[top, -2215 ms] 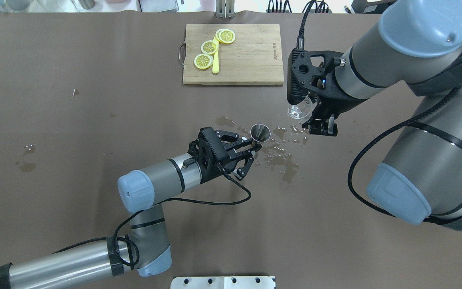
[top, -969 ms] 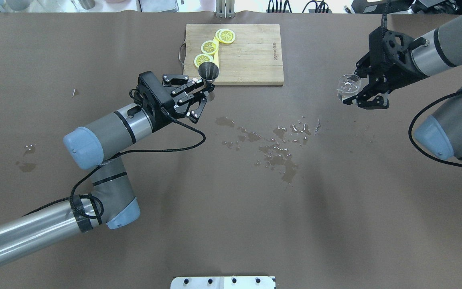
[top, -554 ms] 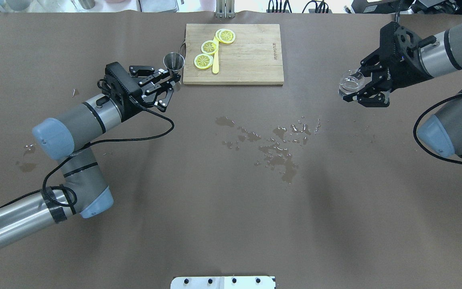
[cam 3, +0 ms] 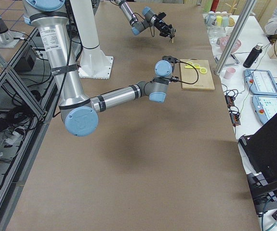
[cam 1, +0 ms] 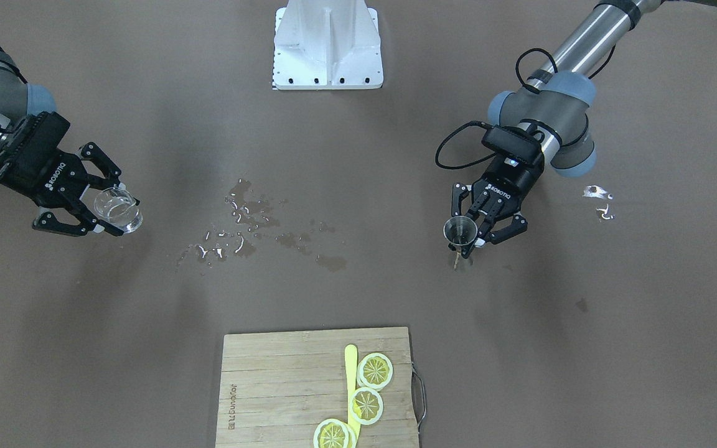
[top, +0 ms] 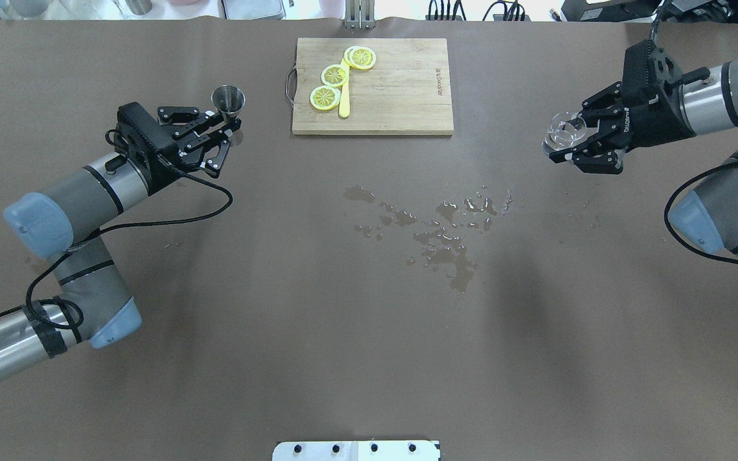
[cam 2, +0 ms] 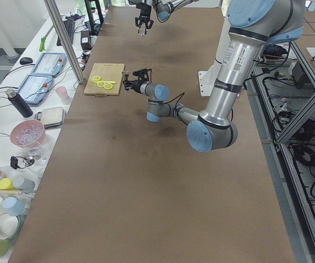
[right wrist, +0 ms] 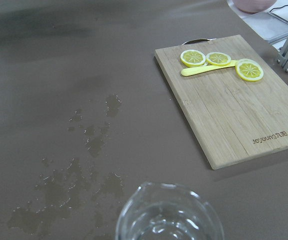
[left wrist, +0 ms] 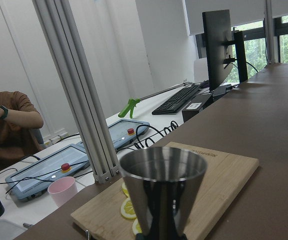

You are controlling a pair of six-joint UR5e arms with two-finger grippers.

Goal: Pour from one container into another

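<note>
Left pincer (top: 227,125): upper left of the overhead view; my fingers are clenched on the lower half of the steel jigger (top: 228,99), which stands upright, mouth up.
Cutting board (top: 394,89): top centre, near the jigger's right; three lemon slices (top: 325,97) and a yellow utensil (top: 344,102) lie on its left part.
Spill (top: 446,240): wet patches on the table (top: 279,352), centre, between my arms.
Right pincer (top: 561,137): upper right; I am grasping the clear glass (top: 565,128), mouth up, well apart from the jigger.
</note>
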